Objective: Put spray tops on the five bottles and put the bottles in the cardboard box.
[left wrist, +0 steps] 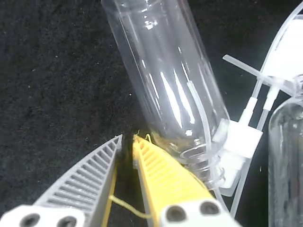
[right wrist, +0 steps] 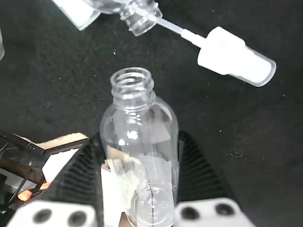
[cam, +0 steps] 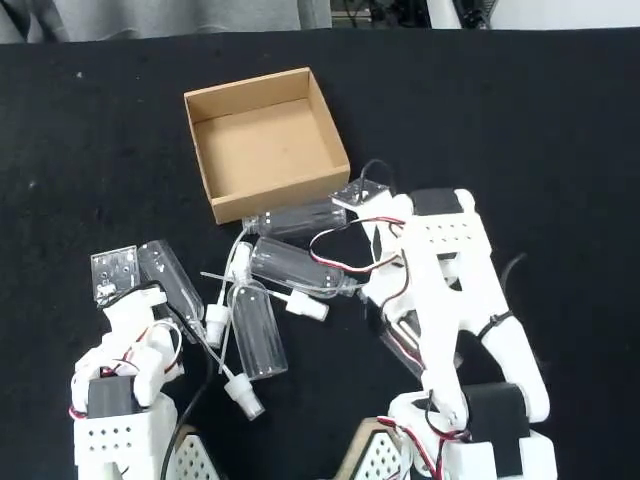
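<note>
1. Cardboard box (cam: pixel 270 195) is set on a black table (cam: pixel 520 120).
2. An uncapped bottle (right wrist: pixel 137 118) is clamped in the right gripper (right wrist: pixel 139 138), on the box's near side.
3. The left gripper (left wrist: pixel 127 139) is closed on nothing, tips just beside an uncapped bottle (left wrist: pixel 165 80), off the box's near-left corner.
4. Three more bottles (cam: pixel 300 265) are laid just in front of the box.

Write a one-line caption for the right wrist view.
Right gripper holds a topless clear bottle; a white spray top lies nearby on the black table.
</note>
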